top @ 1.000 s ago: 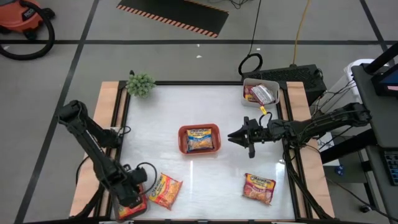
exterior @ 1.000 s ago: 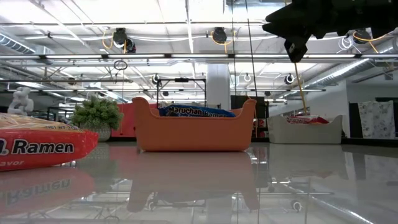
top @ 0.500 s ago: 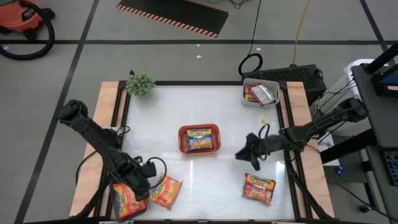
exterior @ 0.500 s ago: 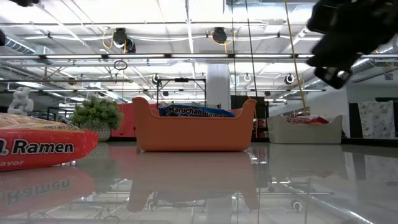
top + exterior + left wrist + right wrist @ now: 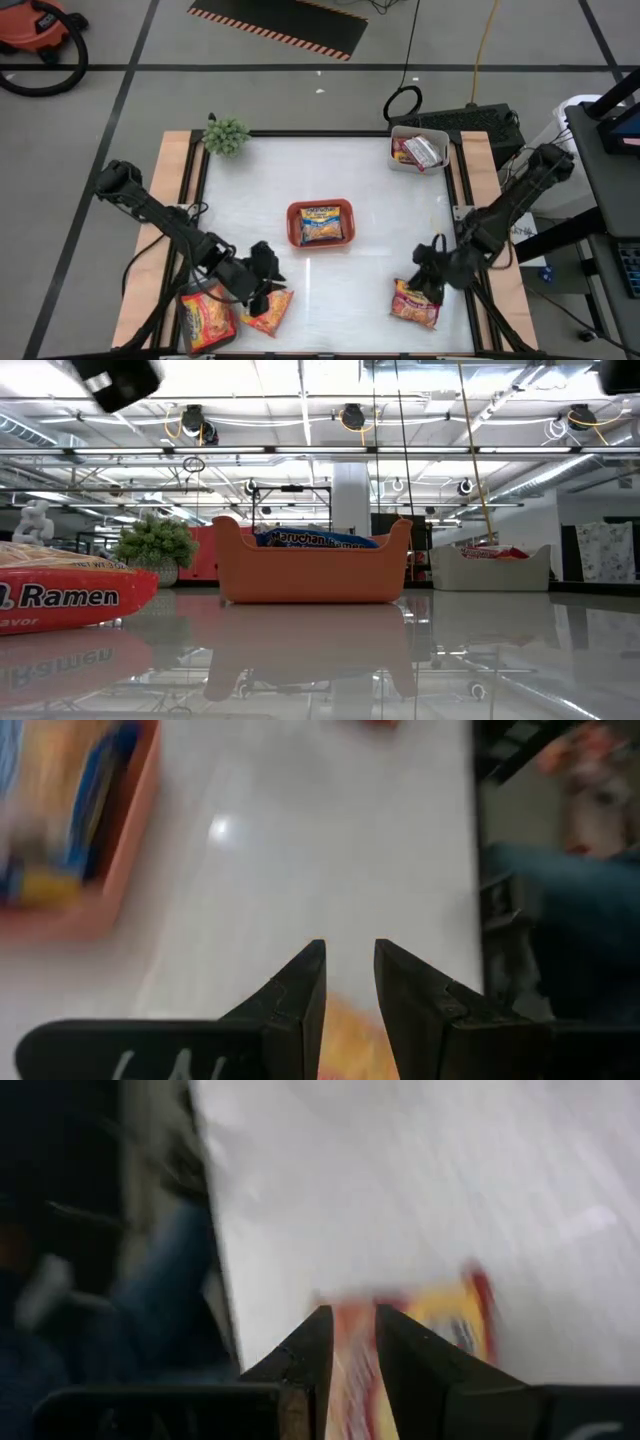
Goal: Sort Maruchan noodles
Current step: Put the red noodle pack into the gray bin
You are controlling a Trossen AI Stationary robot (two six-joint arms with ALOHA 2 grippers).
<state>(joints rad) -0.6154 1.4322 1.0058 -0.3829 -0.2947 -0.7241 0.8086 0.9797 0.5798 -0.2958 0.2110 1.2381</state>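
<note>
Two grippers hover, narrowly parted and empty: the left gripper [image 5: 268,285] over an orange noodle packet [image 5: 266,309] near-left, the right gripper [image 5: 428,277] over another packet [image 5: 413,304] near-right. Next, each seemingly descends to grasp.

left claw [image 5: 268,285]: moved over orange packet [image 5: 266,310] | right claw [image 5: 428,270]: descended to red packet [image 5: 414,304]

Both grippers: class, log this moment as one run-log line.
left gripper: open above orange packet | right gripper: open above red-edged packet | nothing held
</note>
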